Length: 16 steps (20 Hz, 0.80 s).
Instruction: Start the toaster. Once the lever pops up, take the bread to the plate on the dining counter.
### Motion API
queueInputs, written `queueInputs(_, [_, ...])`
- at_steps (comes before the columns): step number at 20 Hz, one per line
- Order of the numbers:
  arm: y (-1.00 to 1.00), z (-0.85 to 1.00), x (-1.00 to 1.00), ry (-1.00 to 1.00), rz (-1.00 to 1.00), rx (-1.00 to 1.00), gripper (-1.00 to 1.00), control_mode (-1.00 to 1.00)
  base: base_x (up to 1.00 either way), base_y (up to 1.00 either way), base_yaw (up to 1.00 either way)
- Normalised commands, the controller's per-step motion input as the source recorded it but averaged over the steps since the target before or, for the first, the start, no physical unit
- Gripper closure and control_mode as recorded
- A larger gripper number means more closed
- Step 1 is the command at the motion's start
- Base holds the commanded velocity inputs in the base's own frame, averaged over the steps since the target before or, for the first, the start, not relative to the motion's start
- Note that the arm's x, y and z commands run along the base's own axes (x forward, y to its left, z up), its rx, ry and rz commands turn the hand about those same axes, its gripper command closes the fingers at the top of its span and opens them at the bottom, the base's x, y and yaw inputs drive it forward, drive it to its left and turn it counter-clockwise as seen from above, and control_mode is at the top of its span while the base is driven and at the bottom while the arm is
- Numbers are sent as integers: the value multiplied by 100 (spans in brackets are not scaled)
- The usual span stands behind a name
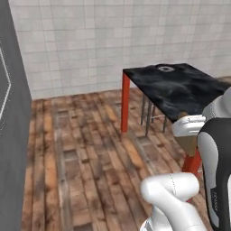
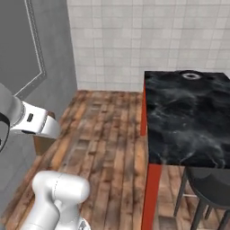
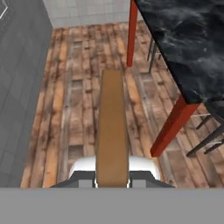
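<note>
Carrying the bread edge-on in clenched fingers above the floor, the arm should keep it level and approach the plate at the worktop's far end.

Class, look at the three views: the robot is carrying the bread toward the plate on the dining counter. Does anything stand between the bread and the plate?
Nothing visible does. The bread, clamped in the gripper, hangs over open wooden floor beside the dining counter. The plate sits near the counter's far edge, with bare marble in front of it. A stool is tucked under the near end, below the top.
</note>
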Motion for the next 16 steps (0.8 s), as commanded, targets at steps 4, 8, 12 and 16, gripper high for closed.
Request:
queueInputs(4, [0, 0, 0, 0, 0, 0, 100, 100, 100, 43, -24])
queueInputs(8, [0, 0, 0, 0, 0, 0, 100, 100, 100, 44, -22])
queueInputs(12, [0, 0, 0, 0, 0, 0, 100, 100, 100, 42, -19])
queueInputs(16, [0, 0, 0, 0, 0, 0, 100, 100, 100, 41, -19])
